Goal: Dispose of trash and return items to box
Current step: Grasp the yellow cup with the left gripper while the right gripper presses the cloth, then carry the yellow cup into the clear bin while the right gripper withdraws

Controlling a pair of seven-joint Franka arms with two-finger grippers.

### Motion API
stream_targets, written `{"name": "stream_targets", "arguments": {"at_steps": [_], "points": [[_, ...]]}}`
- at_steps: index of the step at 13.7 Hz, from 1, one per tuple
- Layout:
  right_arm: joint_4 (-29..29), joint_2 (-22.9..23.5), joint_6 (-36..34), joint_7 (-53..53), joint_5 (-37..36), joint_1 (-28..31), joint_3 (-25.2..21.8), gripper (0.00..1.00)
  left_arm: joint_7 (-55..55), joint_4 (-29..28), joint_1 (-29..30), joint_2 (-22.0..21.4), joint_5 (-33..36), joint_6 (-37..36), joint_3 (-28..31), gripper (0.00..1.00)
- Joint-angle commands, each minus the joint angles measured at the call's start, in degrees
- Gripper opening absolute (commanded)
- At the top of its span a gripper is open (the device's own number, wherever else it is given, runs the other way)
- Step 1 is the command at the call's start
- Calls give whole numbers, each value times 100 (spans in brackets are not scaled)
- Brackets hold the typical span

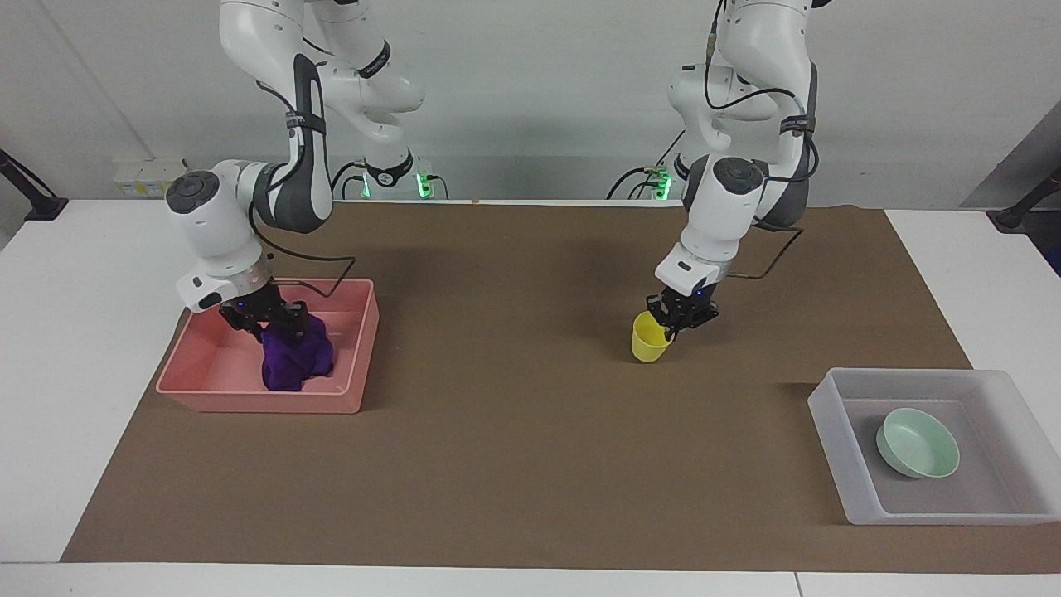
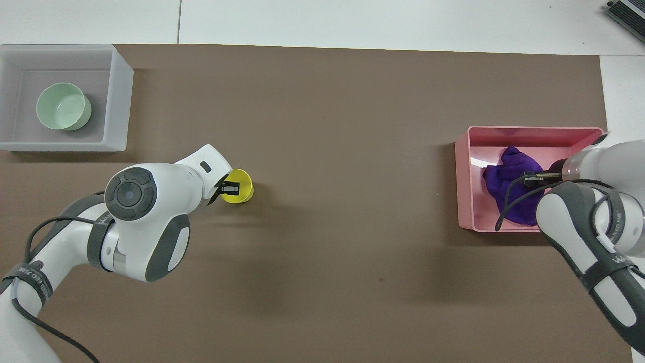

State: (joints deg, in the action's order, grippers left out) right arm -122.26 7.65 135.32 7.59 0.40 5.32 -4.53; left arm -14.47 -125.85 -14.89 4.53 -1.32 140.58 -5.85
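Observation:
The yellow cup (image 1: 649,342) (image 2: 242,187) stands on the brown mat near the table's middle. My left gripper (image 1: 681,318) (image 2: 231,188) is shut on its rim, one finger inside and one outside. The purple cloth (image 1: 297,361) (image 2: 506,181) lies bunched on the floor of the pink tray (image 1: 249,404) (image 2: 463,186). My right gripper (image 1: 265,319) (image 2: 534,177) sits low in the tray, on top of the cloth. The mint-green bowl (image 1: 918,442) (image 2: 63,106) lies in the frosted box (image 1: 829,398) (image 2: 118,101) at the left arm's end.
A brown mat (image 1: 514,431) covers most of the white table. The pink tray is at the right arm's end. The box lies farther from the robots than the cup.

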Motion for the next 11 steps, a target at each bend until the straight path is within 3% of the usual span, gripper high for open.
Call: {"name": "stream_targets", "arguments": {"at_steps": [1,5,8,11], "points": [[79,-149,-41,-162,-58,-92,75,100,145,148,389,-207,79,-330,40,0],[158,-263,-295,-1030,-67,-522,66,100,891,376,1206,-427,79,-365,40,0],[762,-474,-1346,-1093,-67,-523,75,100,1436,920,1769,-322,79,-566,31,0],[1159,-790,-2148,-1093,-76,-514,57,100,1719,1711,2217,47,70,-795,31,0]]}}
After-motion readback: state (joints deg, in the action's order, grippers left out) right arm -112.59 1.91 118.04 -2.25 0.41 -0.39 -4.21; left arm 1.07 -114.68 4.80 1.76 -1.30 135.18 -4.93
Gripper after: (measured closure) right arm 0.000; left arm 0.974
